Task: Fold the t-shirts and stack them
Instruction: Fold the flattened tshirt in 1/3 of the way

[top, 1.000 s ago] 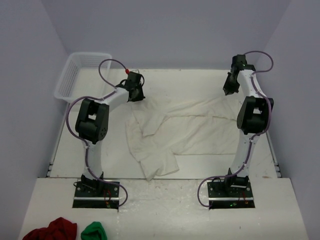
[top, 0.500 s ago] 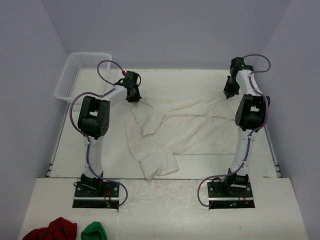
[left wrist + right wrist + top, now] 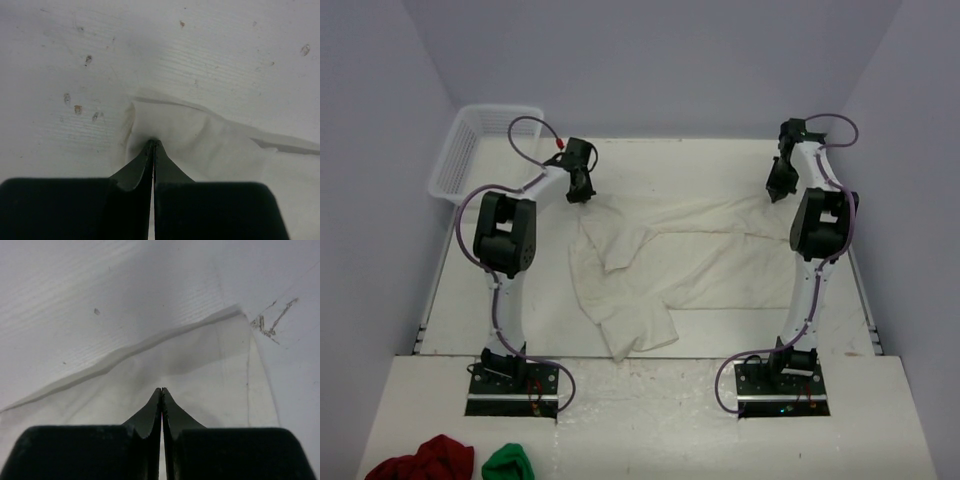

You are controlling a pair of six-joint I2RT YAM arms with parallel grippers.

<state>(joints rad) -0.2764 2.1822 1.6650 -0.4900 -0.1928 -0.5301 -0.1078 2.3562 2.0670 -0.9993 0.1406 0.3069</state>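
basket (image 3: 450, 160) left of t-shirt (image 3: 700, 262), apart

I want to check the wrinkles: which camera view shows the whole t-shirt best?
The top external view: it shows the whole crumpled t-shirt. The left and right wrist views each show only one corner of it.

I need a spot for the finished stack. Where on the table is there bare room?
Bare: the far strip of table beyond the t-shirt, between the left gripper and right gripper; the left strip nearer than the basket. Crowded: the middle, under the spread t-shirt.
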